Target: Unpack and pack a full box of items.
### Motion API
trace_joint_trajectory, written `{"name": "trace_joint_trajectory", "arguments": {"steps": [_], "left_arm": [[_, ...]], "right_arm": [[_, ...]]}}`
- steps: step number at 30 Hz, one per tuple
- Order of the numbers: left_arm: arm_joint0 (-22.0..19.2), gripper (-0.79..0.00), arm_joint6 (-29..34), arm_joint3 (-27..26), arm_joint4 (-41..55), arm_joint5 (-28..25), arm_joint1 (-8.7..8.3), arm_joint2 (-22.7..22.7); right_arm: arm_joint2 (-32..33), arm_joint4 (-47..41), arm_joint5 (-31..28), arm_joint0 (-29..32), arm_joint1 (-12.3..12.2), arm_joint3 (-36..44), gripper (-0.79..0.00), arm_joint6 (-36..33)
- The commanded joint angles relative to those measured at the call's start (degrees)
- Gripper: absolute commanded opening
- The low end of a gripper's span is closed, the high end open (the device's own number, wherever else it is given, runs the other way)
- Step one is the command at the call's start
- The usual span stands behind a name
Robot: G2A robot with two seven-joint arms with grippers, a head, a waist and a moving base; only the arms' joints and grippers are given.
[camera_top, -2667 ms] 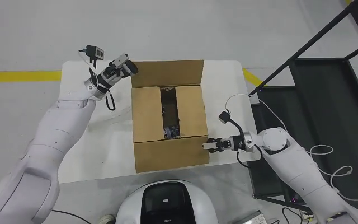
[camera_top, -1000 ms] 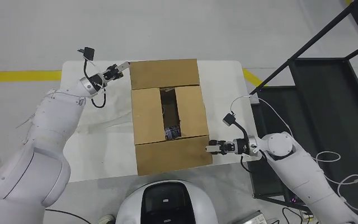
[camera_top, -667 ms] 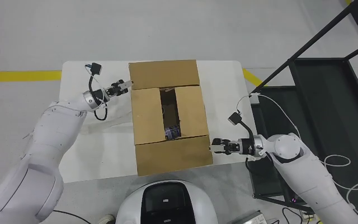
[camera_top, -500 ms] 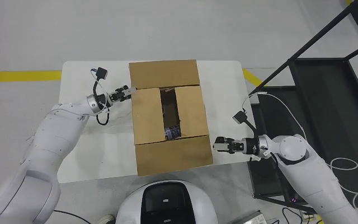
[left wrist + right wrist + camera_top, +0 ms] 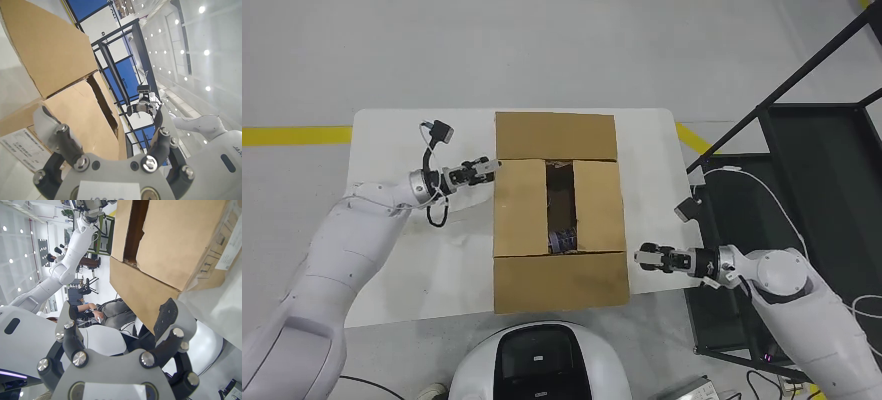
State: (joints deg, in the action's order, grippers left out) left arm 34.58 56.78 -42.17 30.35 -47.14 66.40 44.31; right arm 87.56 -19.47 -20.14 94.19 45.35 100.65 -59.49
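While box (image 5: 522, 215) sits on table (image 5: 457, 275), left hand (image 5: 490, 167) and right hand (image 5: 643, 256) flank it, both spread; black rack (image 5: 802, 150) beside table.

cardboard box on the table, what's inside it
Through the gap between the top flaps of the cardboard box, a dark interior and one small bluish item show. The flaps cover everything else inside.
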Motion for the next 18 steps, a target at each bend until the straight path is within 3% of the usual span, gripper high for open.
{"name": "trace_joint_trajectory", "arguments": {"steps": [1, 5, 8, 14, 18], "left_arm": [[-0.1, 0.0, -0.8, 1.0, 0.4, -0.7, -0.37, 1.4], [0.1, 0.0, -1.5, 1.2, 2.0, -1.9, -2.0, 5.4], [1.7, 0.0, -0.1, -2.4, 3.9, -0.5, -4.23, 9.0], [9.8, 0.0, 11.6, -18.6, 7.1, 11.2, -10.75, 17.5], [16.1, 0.0, 17.6, -27.3, 10.3, 17.2, -14.08, 23.4]], "right_arm": [[-0.2, 1.7, 2.8, -0.6, 0.0, 1.3, 0.0, 1.4], [-2.5, 6.6, 11.3, -3.9, 0.3, 4.9, 0.0, 5.8], [-6.3, 8.5, 17.5, -8.1, 0.9, 6.7, 0.0, 8.6], [-17.6, 12.9, 27.9, -18.7, 3.0, 6.5, 0.0, 12.9], [-25.4, 13.7, 32.2, -25.2, 4.9, 4.1, 0.0, 14.4]]}}
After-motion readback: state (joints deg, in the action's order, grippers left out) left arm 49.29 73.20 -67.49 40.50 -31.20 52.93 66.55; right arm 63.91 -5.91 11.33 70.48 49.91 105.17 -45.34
